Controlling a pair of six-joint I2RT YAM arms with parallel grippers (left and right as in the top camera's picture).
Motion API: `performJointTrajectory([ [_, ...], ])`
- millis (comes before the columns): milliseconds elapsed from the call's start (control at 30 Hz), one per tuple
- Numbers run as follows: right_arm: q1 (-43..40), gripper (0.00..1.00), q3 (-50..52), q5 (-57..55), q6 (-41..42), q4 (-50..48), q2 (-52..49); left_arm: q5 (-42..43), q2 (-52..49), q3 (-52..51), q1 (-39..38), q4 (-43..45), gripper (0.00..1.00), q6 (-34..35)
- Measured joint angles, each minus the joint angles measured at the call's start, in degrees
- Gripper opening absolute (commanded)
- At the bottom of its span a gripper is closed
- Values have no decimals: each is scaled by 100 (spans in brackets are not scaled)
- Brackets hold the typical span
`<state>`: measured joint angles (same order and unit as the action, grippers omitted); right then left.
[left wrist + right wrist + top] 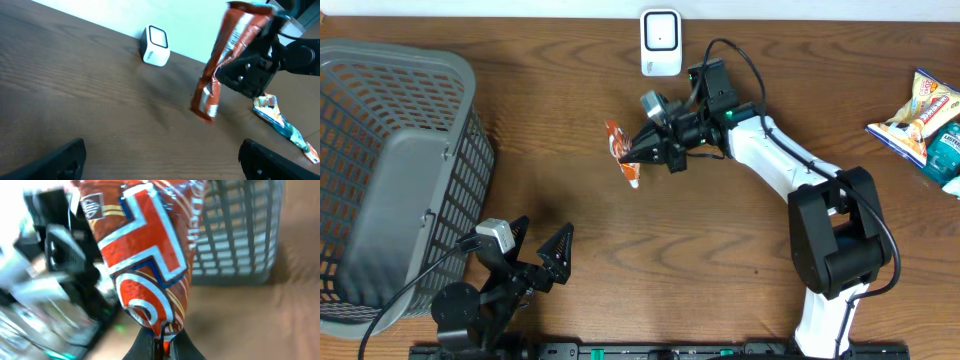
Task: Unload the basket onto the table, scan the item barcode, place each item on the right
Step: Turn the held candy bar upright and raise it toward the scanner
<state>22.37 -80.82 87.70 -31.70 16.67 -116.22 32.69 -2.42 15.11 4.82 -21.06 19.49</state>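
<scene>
The item is an orange-red snack packet (623, 152) with white and blue markings, held in the air over the middle of the table. My right gripper (636, 154) is shut on its edge; in the right wrist view the packet (145, 255) fills the frame above the pinching right gripper (162, 349). From the left wrist view the packet (220, 65) hangs tilted from the black right gripper (250, 70). The white barcode scanner (661, 42) stands at the table's far edge, behind the packet. My left gripper (542, 237) is held above the table near the front, open and empty, with the left gripper's (160, 162) fingers (65, 160) wide apart.
A grey mesh basket (410, 55) takes up the left side, also seen behind the packet as the basket (240, 235). Other snack bags (925, 110) lie at the right edge. One crumpled snack bag (280, 122) lies on the wood past the packet.
</scene>
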Motion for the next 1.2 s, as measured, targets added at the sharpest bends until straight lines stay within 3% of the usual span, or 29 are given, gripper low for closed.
performJointTrajectory([
  [333, -173, 1, 0, 2, 5204, -20, 0, 0, 0, 0, 0, 0, 98, 0],
  [567, -162, 1, -4, 2, 6616, 927, 0, -2, 0, 0, 0, 0, 98, 0],
  [700, -164, 1, -7, -2, 6555, 1528, 0, 0, 0, 0, 0, 0, 98, 0],
  [800, -164, 1, -7, -2, 5984, 1714, 0, 0, 0, 0, 0, -2, 98, 0],
  [1067, -149, 1, -7, 0, 2706, 2267, 0, 0, 0, 0, 0, 0, 98, 2],
  [1200, -63, 1, -2, -2, 1580, 2330, 0, 0, 0, 0, 0, -2, 98, 0],
])
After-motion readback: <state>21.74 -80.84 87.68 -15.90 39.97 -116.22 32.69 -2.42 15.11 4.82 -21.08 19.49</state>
